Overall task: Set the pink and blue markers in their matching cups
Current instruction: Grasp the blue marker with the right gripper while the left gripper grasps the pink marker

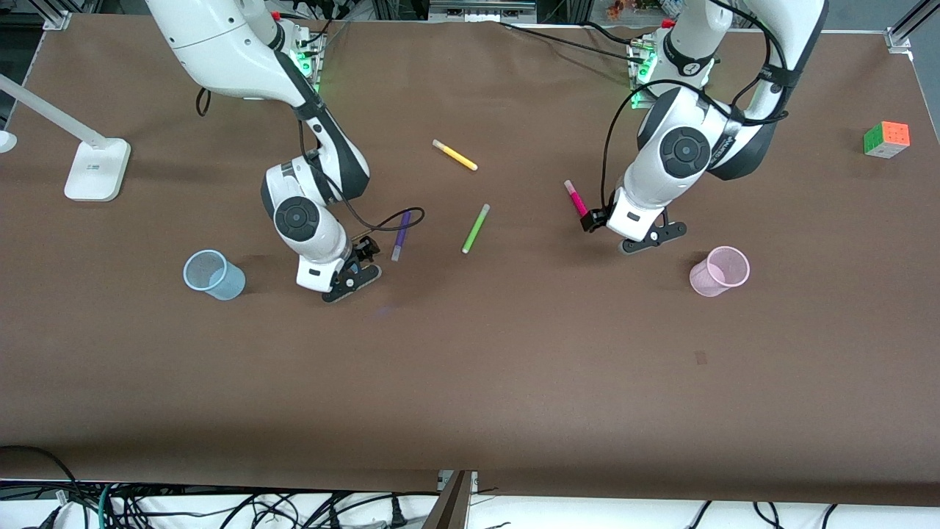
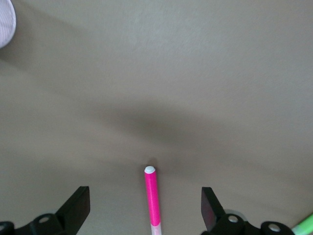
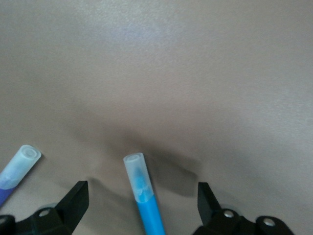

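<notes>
On the brown table (image 1: 470, 367), the right hand (image 1: 360, 266) hides the blue marker (image 3: 146, 205).

The left gripper (image 2: 145, 208) straddles one marker (image 1: 576, 198), jaws wide; the right gripper (image 3: 143, 203) straddles another marker (image 3: 145, 196) likewise. One cup (image 1: 720, 271) stands at the left arm's end of the surface (image 1: 470, 382), the other cup (image 1: 213, 275) at the right arm's.

Slim magenta-pink marker with a white tip (image 2: 151, 200) at bottom centre, between spread black fingers (image 2: 78, 208) of left gripper (image 2: 145, 209). Pale pink cup rim (image 2: 5, 22) at upper left corner.
</notes>
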